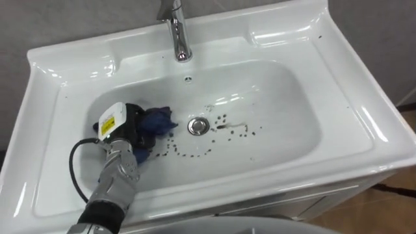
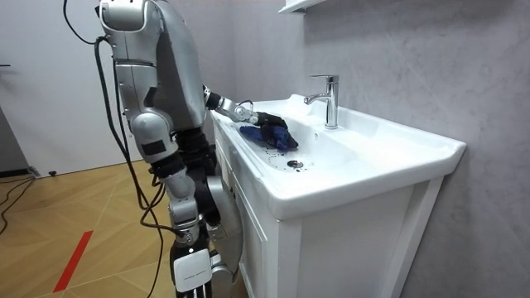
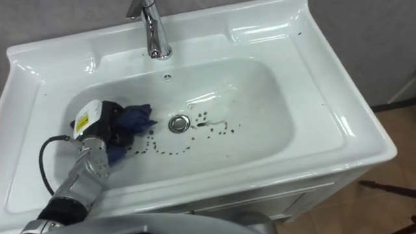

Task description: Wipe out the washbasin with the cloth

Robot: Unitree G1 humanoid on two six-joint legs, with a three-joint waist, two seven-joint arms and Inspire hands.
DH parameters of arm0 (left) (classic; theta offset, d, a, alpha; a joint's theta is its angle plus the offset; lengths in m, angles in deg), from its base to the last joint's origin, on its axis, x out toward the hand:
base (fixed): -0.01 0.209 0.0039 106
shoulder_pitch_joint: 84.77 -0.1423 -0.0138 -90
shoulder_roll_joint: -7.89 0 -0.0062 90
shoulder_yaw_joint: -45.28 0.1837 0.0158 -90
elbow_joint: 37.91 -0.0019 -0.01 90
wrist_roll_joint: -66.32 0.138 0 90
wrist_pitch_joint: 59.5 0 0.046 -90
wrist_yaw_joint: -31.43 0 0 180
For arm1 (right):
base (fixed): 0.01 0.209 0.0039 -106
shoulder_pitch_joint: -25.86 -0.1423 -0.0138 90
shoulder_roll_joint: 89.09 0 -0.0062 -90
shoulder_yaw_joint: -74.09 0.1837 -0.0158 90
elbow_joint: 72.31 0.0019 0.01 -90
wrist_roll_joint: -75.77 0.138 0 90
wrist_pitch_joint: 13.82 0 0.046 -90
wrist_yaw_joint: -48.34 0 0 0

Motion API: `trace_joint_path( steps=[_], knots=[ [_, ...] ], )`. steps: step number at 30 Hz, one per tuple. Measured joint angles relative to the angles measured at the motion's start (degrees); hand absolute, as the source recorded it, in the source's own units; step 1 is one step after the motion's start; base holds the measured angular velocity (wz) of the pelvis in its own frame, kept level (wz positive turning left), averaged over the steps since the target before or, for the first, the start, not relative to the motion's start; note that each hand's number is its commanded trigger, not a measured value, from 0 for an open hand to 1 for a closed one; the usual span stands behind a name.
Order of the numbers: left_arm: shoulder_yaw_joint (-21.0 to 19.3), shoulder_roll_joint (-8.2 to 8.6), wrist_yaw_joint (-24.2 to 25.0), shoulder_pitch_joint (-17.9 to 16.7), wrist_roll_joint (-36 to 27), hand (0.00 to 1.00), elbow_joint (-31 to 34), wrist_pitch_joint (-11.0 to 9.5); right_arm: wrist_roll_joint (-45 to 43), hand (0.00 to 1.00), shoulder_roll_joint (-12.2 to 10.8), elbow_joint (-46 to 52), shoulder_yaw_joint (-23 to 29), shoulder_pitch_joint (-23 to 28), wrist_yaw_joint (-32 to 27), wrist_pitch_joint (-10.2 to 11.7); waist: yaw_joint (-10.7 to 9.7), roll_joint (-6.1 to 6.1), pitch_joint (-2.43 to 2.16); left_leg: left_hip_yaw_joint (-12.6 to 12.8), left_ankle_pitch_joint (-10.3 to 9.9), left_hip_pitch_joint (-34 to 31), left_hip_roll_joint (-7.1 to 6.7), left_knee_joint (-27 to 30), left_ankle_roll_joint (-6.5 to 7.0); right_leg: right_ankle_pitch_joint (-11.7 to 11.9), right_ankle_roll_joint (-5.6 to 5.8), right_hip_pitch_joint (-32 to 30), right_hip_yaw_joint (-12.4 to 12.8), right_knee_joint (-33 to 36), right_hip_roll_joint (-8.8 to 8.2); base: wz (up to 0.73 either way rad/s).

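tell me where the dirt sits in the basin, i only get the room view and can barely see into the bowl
Observer: Dark specks lie just right of the drain, on the floor of the basin.
Operator: anything on the cloth side
Observer: Yes, an arc of specks runs from the blue cloth round the front of the drain.
Operator: is the cloth over the drain
Observer: No. It lies left of the drain under the left robot hand, close to the drain but not covering it.
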Motion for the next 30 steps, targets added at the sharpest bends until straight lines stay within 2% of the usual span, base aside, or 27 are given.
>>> trace_joint_path(
  steps=[4, 10, 14, 16, 21, 26, 28, 30],
  knots=[
    [-1.17, 0.22, 0.18, 0.62, -3.0, 1.0, -1.37, -0.63, -0.19, 0.0, 0.04, 0.04, 0.04, -0.41, 0.4, -0.01, -0.14, -0.09, -0.04, 0.94, 0.0, -0.08, 0.0, 0.0, -0.08, -0.14, -0.12, -0.78, 1.08, 0.78, 0.25, -0.13],
    [-0.4, 0.29, 1.63, 0.43, -8.25, 1.0, -1.57, -2.36, -2.04, 0.0, -0.08, 0.36, 0.47, -0.31, 0.62, -0.11, -0.78, -0.33, -0.13, 0.9, -0.03, -0.11, -0.02, -0.06, -0.04, -0.14, -0.03, -0.6, 0.91, 0.48, 0.14, -0.01],
    [-0.38, 0.88, 2.55, 0.63, -9.73, 1.0, -1.54, -2.59, -2.04, 0.0, -0.88, 0.59, 0.36, -0.45, 0.73, -0.05, -1.44, -0.79, -0.22, 0.75, -0.07, -0.19, -0.08, -0.09, 0.03, -0.25, 0.11, -0.67, 0.98, 0.5, 0.12, 0.01],
    [0.39, 1.09, 4.29, 1.26, -12.91, 1.0, -1.62, -2.59, -2.02, 0.0, -1.1, 0.58, 0.29, -0.36, 0.9, -0.5, -1.44, -0.91, -0.2, 0.75, -0.17, -0.24, -0.15, -0.12, 0.13, -0.3, 0.2, -0.7, 0.93, 0.44, 0.06, 0.0],
    [1.37, 1.6, 6.86, 2.91, -15.77, 1.0, -1.63, -2.7, -2.04, 0.0, -1.21, 0.59, -0.17, -0.35, 1.28, -1.34, -1.51, -1.57, -0.16, 0.42, -0.24, -0.41, -0.22, -0.15, 0.2, -0.29, 0.28, -0.86, 0.93, 0.37, 0.01, 0.0],
    [5.68, 1.67, 8.22, 4.39, -20.69, 1.0, -0.54, -1.78, -1.79, 0.0, -1.57, 1.05, -0.47, -0.56, 1.26, -1.85, -2.17, -1.63, -0.16, 0.23, -0.31, -1.45, -0.36, -0.02, 0.34, -0.22, 0.49, -1.82, 0.89, 0.24, -0.12, 0.01],
    [8.51, 1.66, 10.28, 5.15, -23.82, 1.0, 1.45, 0.77, -1.64, 0.0, -1.92, 1.12, -1.71, -0.53, 1.28, -2.61, -3.45, -1.55, -0.11, -0.04, -0.3, -1.52, -0.29, -0.02, 0.36, -0.01, 0.61, -1.27, 0.42, -0.8, -0.19, 0.11],
    [10.91, 1.76, 12.58, 5.99, -24.9, 1.0, 2.09, 2.02, -1.51, 0.0, -2.15, 1.25, -2.49, -0.41, 1.33, -2.61, -4.08, -1.43, -0.04, -0.02, -0.3, -1.49, -0.21, -0.02, 0.38, 0.26, 0.69, -0.76, 0.16, -1.67, -0.18, 0.03]
  ],
)
